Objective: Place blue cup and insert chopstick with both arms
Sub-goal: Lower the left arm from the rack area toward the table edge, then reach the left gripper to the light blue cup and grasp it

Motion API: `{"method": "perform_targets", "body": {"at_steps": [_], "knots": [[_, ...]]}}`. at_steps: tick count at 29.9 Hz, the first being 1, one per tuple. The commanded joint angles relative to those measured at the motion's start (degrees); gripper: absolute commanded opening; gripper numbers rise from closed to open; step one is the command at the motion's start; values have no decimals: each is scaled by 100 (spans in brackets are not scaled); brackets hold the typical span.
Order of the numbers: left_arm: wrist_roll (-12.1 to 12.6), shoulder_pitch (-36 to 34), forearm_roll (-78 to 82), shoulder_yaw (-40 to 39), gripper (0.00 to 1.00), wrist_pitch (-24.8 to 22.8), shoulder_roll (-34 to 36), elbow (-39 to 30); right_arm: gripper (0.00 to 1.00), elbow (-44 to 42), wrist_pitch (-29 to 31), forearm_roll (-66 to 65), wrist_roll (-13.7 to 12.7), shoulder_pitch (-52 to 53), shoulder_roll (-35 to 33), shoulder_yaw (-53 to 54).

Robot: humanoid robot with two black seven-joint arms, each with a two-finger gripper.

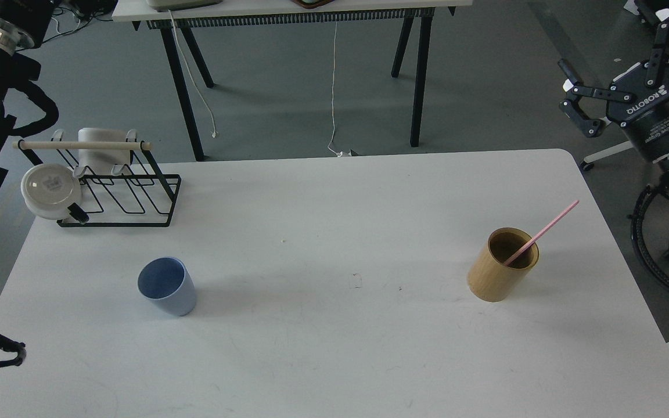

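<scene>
First, my right claw (569, 96), fingers spread and empty, should pinch the chopstick (541, 233) leaning in the tan holder (494, 273) near the desk's (334, 360) right edge; my left claw is unseen.

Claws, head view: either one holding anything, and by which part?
Nothing held. The right claw is open and empty, off the table. The left claw isn't in view. The pink chopstick leans in the tan holder; the blue cup stands alone.

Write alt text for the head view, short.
A white table holds a blue cup upright at left and a tan cylinder at right with a pink chopstick leaning in it. A black wire rack with white dishes sits far left; the right gripper hovers open off the table's right edge.
</scene>
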Motion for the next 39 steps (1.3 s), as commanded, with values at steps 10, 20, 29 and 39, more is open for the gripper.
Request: {"method": "perform_targets", "body": {"at_steps": [10, 20, 29, 39], "knots": [[-2345, -340, 5109, 1219, 100, -1, 1651, -1551, 100, -28, 0, -9, -1, -48, -151, 104], [-2345, 21, 9081, 2974, 100, -1, 3119, -3855, 100, -238, 0, -9, -1, -241, -151, 113], [-2345, 179, 10806, 4374, 99, 558, 3762, -4138, 100, -397, 0, -9, -1, -425, -151, 113], [-2345, 759, 10966, 4383, 100, 778, 3077, -3339, 100, -397, 0, -9, -1, -531, -169, 122]]}}
